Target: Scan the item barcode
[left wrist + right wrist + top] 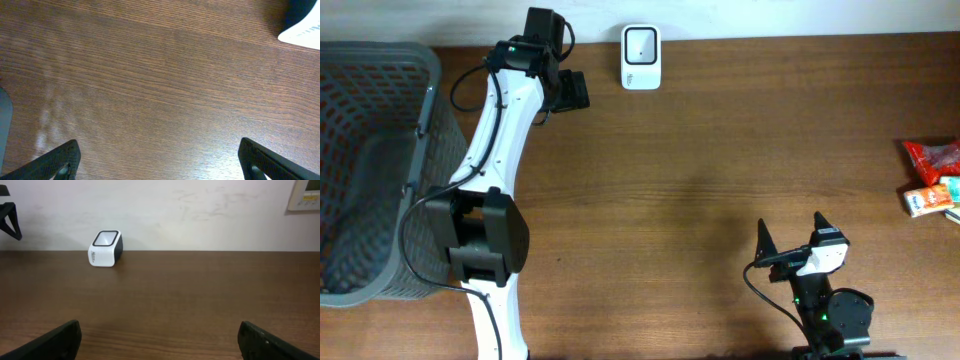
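basket [370, 170]: grey mesh, far left of worktop [700, 180], cut off by the left edge.
left arm [500, 130]: base at near edge. Runs up along the basket's right side to the far edge, wrist bent right. Its camera looks straight down on bare wood.
left jaws: spread wide, gripping nothing. Just left of the scanner, not touching it.
scanner [641, 57]: white, dark-framed pale window, at the far edge by the wall, left of centre.
mid worktop: bare wood from the scanner down to the right arm.
right arm [830, 310]: folded low at near edge, right of centre. Wrist level, facing the wall, scanner ahead-left.
right jaws: spread wide, gripping nothing.
packets [930, 180]: red and orange-white, at the right edge, partly cut off. Well apart from both arms. Barcode too small to tell.
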Motion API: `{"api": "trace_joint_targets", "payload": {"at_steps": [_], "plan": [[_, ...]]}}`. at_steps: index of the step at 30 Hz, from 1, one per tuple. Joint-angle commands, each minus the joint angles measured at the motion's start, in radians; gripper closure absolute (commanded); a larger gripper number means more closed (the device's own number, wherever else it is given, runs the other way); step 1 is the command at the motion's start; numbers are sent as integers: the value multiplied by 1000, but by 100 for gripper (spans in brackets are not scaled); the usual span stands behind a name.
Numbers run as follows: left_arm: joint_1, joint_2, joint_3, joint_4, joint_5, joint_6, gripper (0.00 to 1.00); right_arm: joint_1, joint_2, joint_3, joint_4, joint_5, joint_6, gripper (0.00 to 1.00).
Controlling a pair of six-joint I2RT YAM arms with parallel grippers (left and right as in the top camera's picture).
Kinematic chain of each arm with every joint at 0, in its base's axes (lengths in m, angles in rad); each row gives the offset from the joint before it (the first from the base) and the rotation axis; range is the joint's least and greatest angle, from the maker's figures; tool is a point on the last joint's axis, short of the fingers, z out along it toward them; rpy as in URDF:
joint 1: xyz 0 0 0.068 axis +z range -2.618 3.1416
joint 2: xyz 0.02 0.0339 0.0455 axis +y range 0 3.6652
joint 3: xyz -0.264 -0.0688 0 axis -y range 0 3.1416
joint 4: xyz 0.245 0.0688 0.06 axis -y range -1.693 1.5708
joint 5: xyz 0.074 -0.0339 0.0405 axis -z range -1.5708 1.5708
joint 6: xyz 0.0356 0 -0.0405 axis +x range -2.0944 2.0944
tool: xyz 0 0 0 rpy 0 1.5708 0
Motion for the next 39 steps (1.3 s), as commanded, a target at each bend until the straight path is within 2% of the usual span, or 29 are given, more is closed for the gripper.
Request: {"api": "trace_joint_targets", "payload": {"at_steps": [1,21,30,32,35,37,39], "plan": [[-1,5,1,0,3,-10,1,9,-9,-9,-5,20,8,2],[-1,5,1,0,3,-10,1,10,-9,-9,-2,20,9,2],[-23,-25,-2,-97,23,-2,1,10,-9,-9,-2,20,8,2],[-67,-128,-113,-24,-54,0,1,10,-9,-9,-2,20,8,2],[-115,-373,-438,217,-50,196,1,10,-9,-9,-2,20,8,2],[-117,-507,-628,301,-45,266,1,10,-9,-9,-2,20,8,2],[-116,-675,-875,453,57,418,1,10,-9,-9,-2,20,9,2]]}}
